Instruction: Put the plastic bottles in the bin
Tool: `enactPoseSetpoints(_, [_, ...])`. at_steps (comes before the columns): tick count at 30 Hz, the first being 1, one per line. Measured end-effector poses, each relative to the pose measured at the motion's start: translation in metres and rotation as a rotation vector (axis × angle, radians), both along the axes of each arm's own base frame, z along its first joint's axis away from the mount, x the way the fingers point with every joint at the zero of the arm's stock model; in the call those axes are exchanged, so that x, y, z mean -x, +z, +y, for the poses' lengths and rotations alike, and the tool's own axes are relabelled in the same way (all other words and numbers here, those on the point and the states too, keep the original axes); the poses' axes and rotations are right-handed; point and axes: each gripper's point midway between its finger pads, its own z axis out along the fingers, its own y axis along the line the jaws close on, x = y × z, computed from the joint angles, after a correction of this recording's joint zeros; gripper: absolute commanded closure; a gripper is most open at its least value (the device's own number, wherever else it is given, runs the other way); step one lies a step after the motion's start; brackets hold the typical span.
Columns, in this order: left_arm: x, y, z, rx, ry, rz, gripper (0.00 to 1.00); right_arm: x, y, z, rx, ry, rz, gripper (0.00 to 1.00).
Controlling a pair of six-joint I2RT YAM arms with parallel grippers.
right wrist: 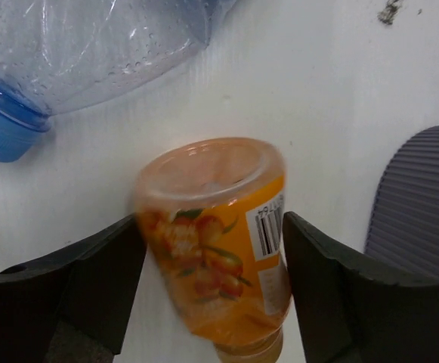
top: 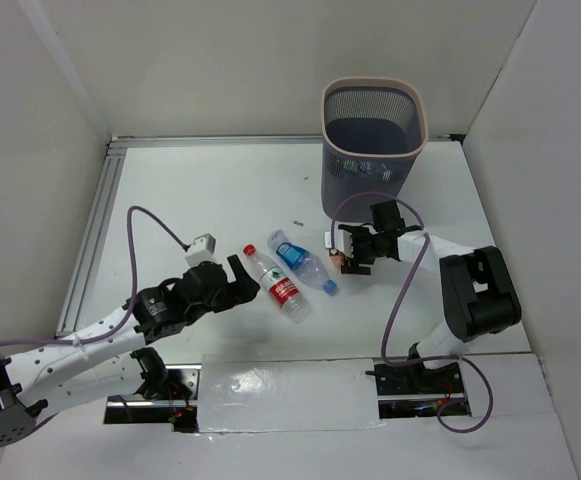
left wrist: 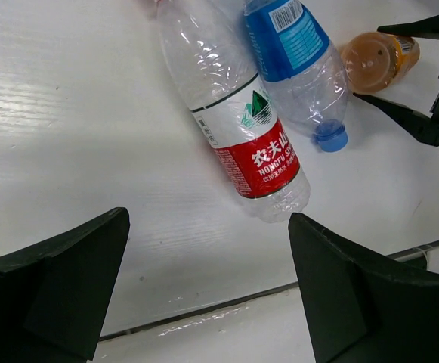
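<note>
Right gripper [right wrist: 213, 223] flanked the orange bottle [right wrist: 204, 189], jaws about touching it; I couldn't tell whether they gripped. Tilted between them, it could squirt free under the squeeze.

White table [top: 220, 190], slightly scuffed. Metal rail [top: 90, 240] runs down its left edge and along the far edge. Small dark speck [top: 297, 224] on the tabletop. Glossy strip [top: 290, 385] across the near edge. Plain white walls [top: 30, 120] on three sides
</note>
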Motion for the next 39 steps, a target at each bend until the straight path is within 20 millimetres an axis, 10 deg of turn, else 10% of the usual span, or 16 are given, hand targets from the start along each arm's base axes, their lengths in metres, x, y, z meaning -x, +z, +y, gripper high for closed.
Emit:
enactPoseSetpoints(6, [-0.001,-0.008,-0.011,-0.009,-0.016,0.015,0.01,-0.002,-0.004,0.000,0.021,0.013,0.050,0.61])
enactPoseSetpoints(11, [-0.003,-0.005,-0.018,0.018,-0.021,0.011,0.01,0.006,0.038,0.013,-0.043,0.057,0.126,0.65])
enactPoseSetpoints(20, [-0.010,-0.013,-0.040,0.047,-0.045,0.026,0.01,0.026,0.279,0.081,-0.417,0.246,-0.088,0.65])
enactPoseSetpoints(24, [-0.011,-0.028,-0.046,0.022,-0.063,0.058,0.01,0.038,0.354,0.100,-0.579,0.258,-0.125,0.65])
enactPoseSetpoints(28, [-0.013,-0.031,-0.052,0.018,-0.081,0.052,0.01,0.010,0.409,0.100,-0.666,0.166,-0.230,0.63])
enactPoseSetpoints(33, [-0.024,-0.032,-0.064,0.029,-0.099,0.016,0.01,-0.064,0.426,0.072,-0.686,-0.034,-0.336,0.47])
enactPoseSetpoints(34, [-0.025,-0.035,-0.065,0.021,-0.102,0.017,0.01,-0.082,0.419,0.065,-0.678,-0.089,-0.334,0.38])
enactPoseSetpoints(35, [-0.027,-0.039,-0.067,0.011,-0.106,0.018,0.01,-0.096,0.409,0.059,-0.669,-0.135,-0.324,0.04])
enactPoseSetpoints(39, [-0.030,-0.058,-0.068,-0.046,-0.113,0.039,0.01,-0.146,0.359,0.038,-0.621,-0.306,-0.236,0.00])
